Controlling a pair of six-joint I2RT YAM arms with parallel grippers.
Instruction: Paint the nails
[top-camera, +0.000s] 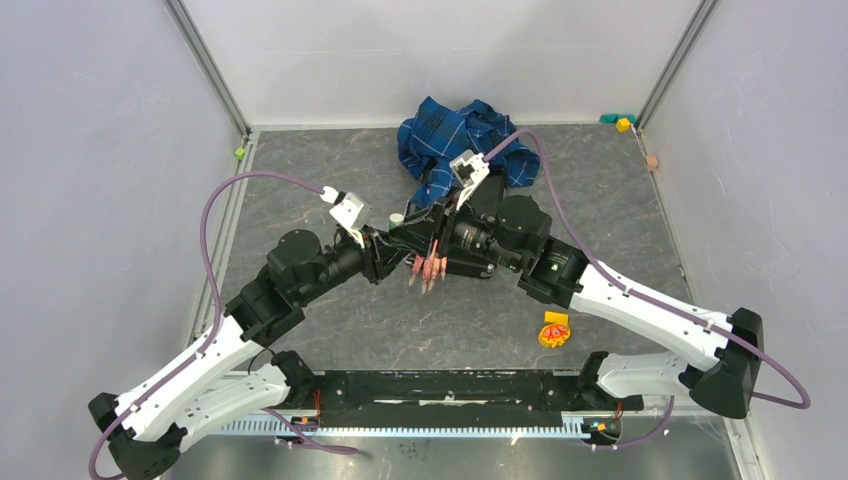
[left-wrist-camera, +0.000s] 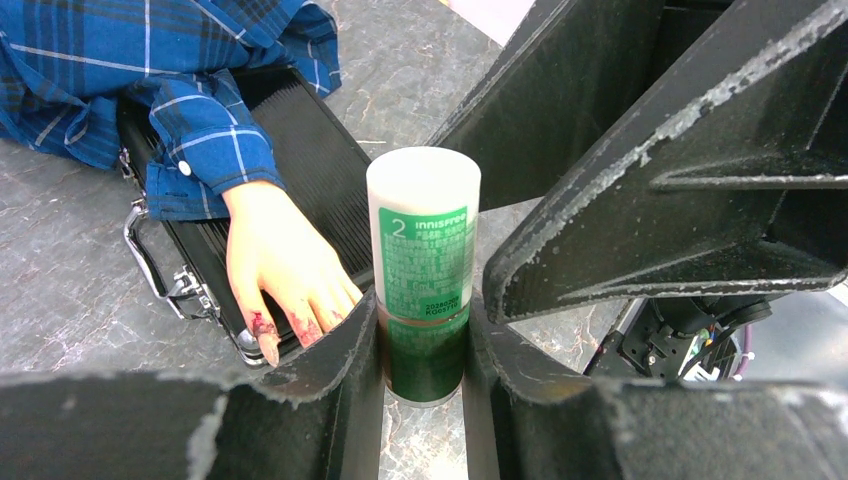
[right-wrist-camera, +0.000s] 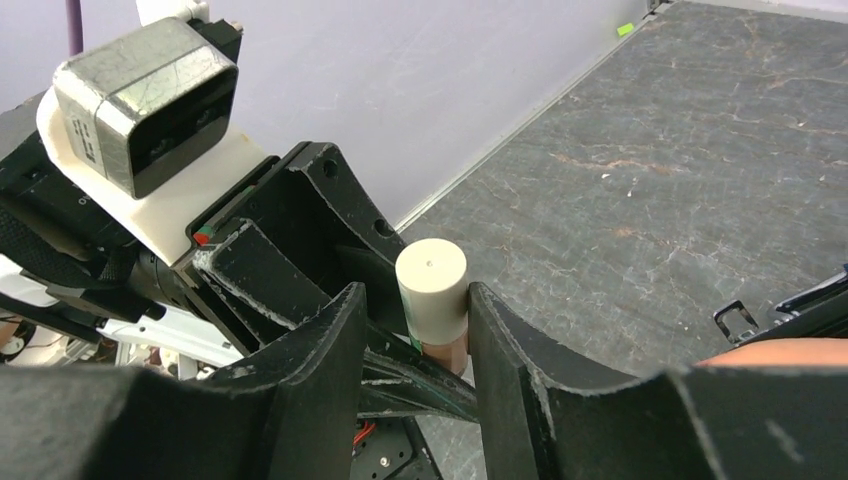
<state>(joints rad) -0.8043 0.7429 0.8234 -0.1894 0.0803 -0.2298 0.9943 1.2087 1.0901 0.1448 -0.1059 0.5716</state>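
A green nail-polish bottle (left-wrist-camera: 425, 290) with a cream cap (left-wrist-camera: 423, 180) is held upright above the table. My left gripper (left-wrist-camera: 425, 400) is shut on its lower body. My right gripper (right-wrist-camera: 415, 330) is open astride the cap (right-wrist-camera: 432, 285); its right finger touches the cap and the left finger stands a little off. The two grippers meet mid-table (top-camera: 400, 228) (top-camera: 415, 215). The mannequin hand (left-wrist-camera: 280, 260) in a blue plaid sleeve (left-wrist-camera: 200, 140) lies on a black case (left-wrist-camera: 310, 170) just right of the bottle. Its pink-red nails (top-camera: 430, 272) point toward me; several stained fingertips show.
The rest of the plaid shirt (top-camera: 460, 140) is bunched at the back centre. An orange-yellow object (top-camera: 553, 330) lies near the right arm. Small coloured blocks (top-camera: 622, 122) sit in the far right corner. Grey walls enclose the marbled table (top-camera: 620, 200).
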